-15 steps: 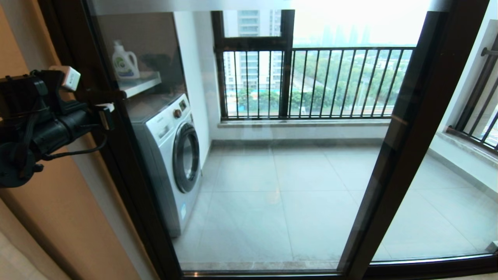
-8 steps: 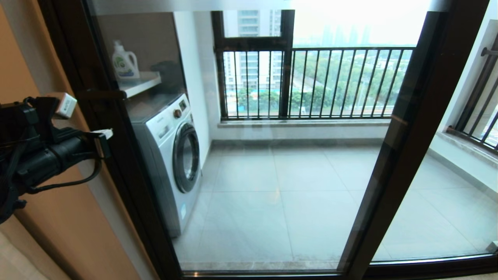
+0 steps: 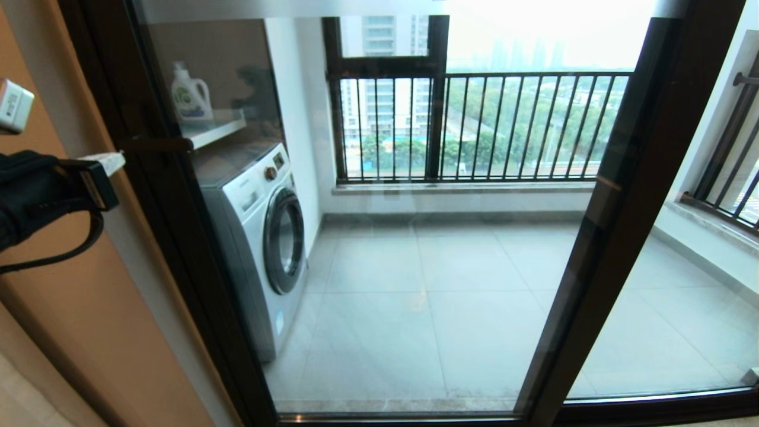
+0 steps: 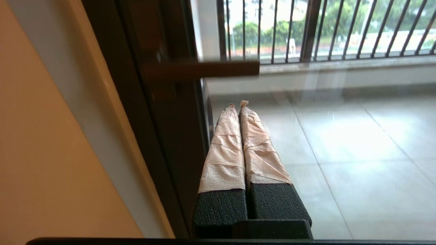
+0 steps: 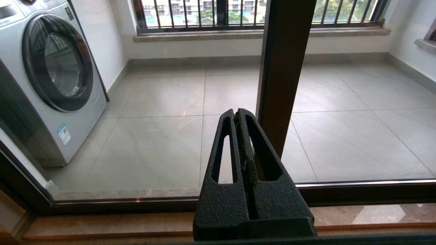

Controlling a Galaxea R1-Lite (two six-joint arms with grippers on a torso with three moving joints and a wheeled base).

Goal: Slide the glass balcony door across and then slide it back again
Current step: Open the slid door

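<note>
The left gripper (image 4: 238, 103) hangs pressed together and empty, just short of the glass balcony door's (image 3: 379, 237) handle (image 4: 201, 69). The right gripper (image 5: 237, 114) is likewise clamped on nothing.

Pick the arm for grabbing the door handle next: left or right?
Left, probably. The left gripper is shut and near the door handle on the door's left stile. The right gripper, also shut, faces the middle post, away from it.
</note>
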